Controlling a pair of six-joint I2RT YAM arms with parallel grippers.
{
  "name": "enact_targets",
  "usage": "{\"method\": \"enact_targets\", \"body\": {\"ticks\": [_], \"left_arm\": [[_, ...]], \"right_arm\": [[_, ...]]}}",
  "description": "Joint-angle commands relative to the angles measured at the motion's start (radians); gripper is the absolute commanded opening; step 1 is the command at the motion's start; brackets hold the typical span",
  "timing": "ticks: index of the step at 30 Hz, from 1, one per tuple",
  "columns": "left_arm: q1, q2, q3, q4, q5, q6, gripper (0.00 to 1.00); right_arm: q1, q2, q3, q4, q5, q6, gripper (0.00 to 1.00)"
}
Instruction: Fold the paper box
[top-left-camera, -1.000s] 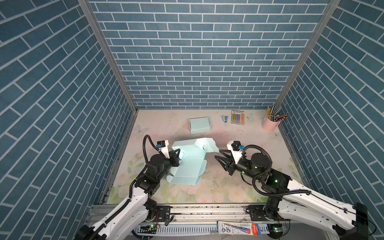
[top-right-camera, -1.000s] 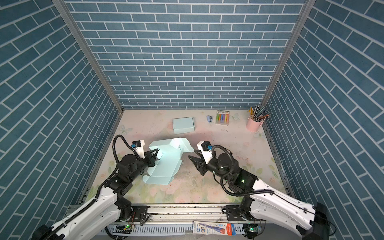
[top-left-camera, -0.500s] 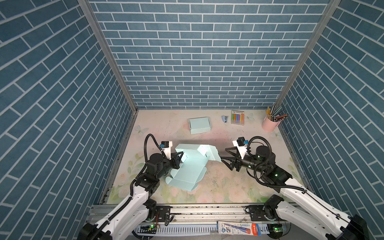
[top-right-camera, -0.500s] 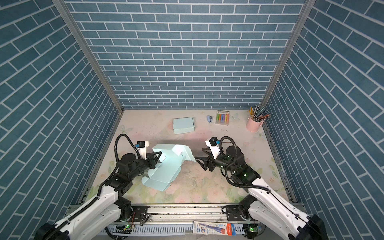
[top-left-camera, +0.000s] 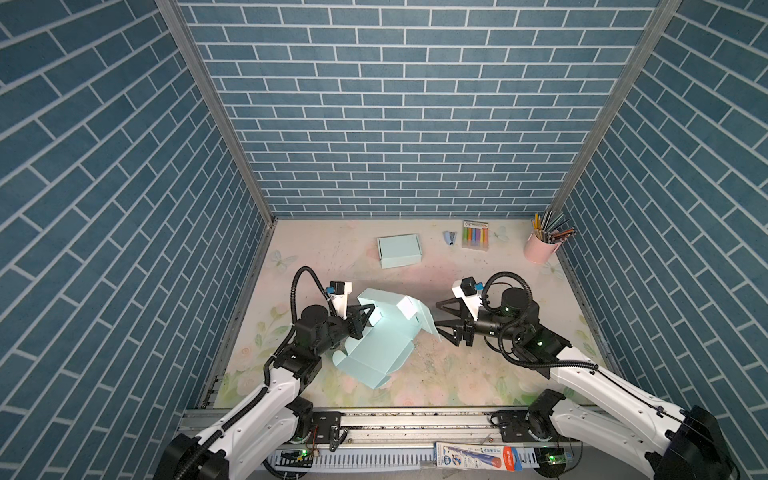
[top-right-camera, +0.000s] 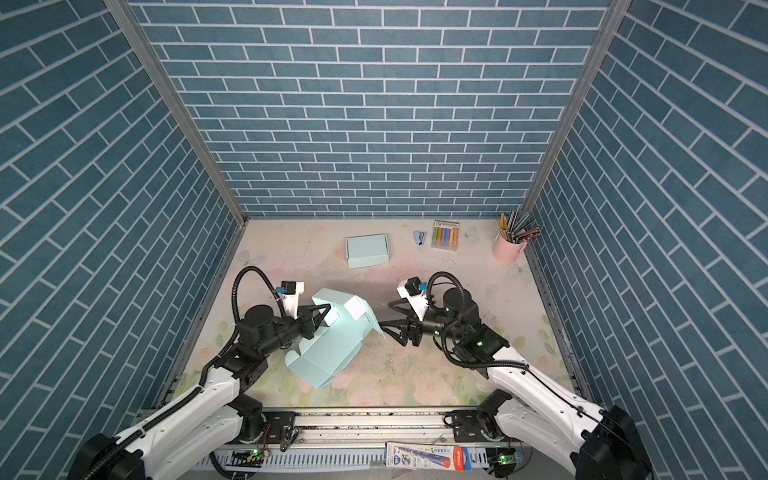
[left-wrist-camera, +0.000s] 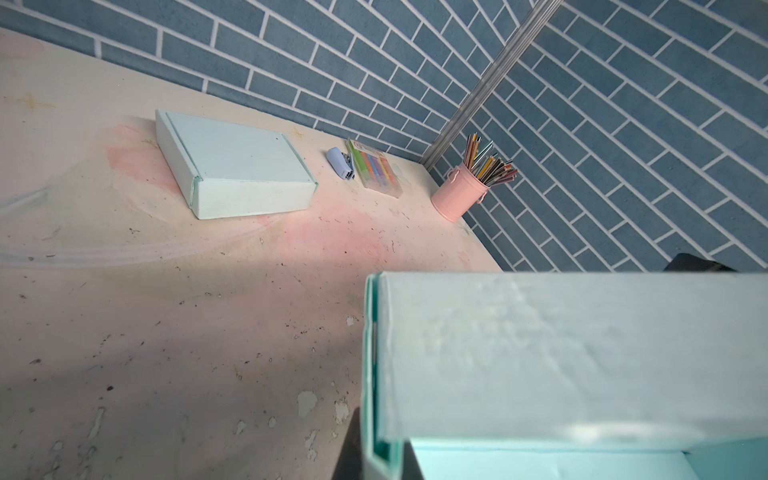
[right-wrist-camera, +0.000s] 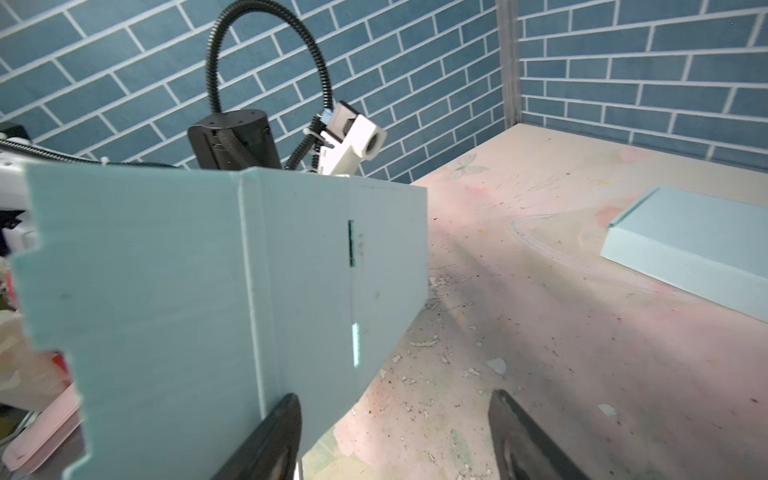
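The left gripper (top-left-camera: 369, 309) is pinched tight on an upright wall of the paper box (top-left-camera: 374, 345), whose pale teal sheet fills the near corner of the left wrist view (left-wrist-camera: 540, 353). The box is held left of the table's middle, raised, with its flat part off the table (top-left-camera: 457, 374). Facing it, the right gripper (top-left-camera: 438, 316) stands spread and holds nothing. In the right wrist view one of its dark fingers (right-wrist-camera: 270, 436) lies just before the box's hanging flap (right-wrist-camera: 187, 291) (contact cannot be told), and the other finger is over bare table. Nothing stands between the two grippers except the box itself. Farther back a finished folded box (top-left-camera: 399, 251) lies flat, well apart. A small stapler (top-left-camera: 449, 237), a marker pack (top-left-camera: 475, 235) and a pink pencil cup (top-left-camera: 539, 251) line the back edge toward the right corner. Open table stretches to the right of the box and in front of it, up to the front rail, and the blue brick walls close in on three sides. Compared with a second ago, the right jaws gape wider, and the sheet has swung so that one corner points nearer the front rail.
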Motion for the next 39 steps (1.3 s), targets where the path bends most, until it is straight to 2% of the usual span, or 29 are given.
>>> {"method": "enact_targets", "body": {"ticks": [1, 6, 12, 17, 21, 25, 28, 30, 34, 36, 39], "left_arm": [[-0.010, 0.025, 0.007, 0.012, -0.005, 0.014, 0.00], [-0.016, 0.041, 0.016, -0.006, -0.025, 0.020, 0.00], [-0.029, 0.032, 0.016, -0.016, -0.068, 0.012, 0.00], [-0.104, 0.058, 0.020, -0.022, -0.259, -0.048, 0.00], [-0.173, 0.080, 0.033, -0.041, -0.390, -0.074, 0.00], [-0.172, 0.072, 0.020, -0.030, -0.395, -0.080, 0.00], [-0.172, 0.060, 0.013, 0.005, -0.318, -0.052, 0.00], [-0.173, 0.059, 0.017, 0.016, -0.257, -0.028, 0.00], [-0.159, 0.053, 0.042, -0.050, -0.210, 0.017, 0.00], [-0.138, 0.048, 0.039, -0.050, -0.165, 0.024, 0.00], [-0.138, 0.055, 0.046, -0.048, -0.130, 0.036, 0.00]], "right_arm": [[0.061, 0.032, 0.060, 0.014, -0.001, -0.080, 0.72], [0.119, 0.069, 0.078, 0.004, 0.073, -0.104, 0.72], [0.135, 0.128, 0.103, -0.019, 0.341, -0.079, 0.70], [0.227, 0.191, 0.142, -0.025, 0.574, -0.074, 0.65], [0.263, 0.238, 0.167, -0.048, 0.662, -0.057, 0.63], [0.270, 0.202, 0.140, -0.036, 0.617, -0.055, 0.65], [0.267, 0.125, 0.056, 0.040, 0.562, -0.061, 0.71], [0.260, 0.082, 0.045, 0.003, 0.533, -0.078, 0.73], [0.257, -0.057, 0.014, -0.073, 0.499, -0.092, 0.77], [0.243, -0.146, -0.021, -0.072, 0.425, -0.083, 0.79], [0.217, -0.196, -0.042, -0.066, 0.354, -0.051, 0.82]]}}
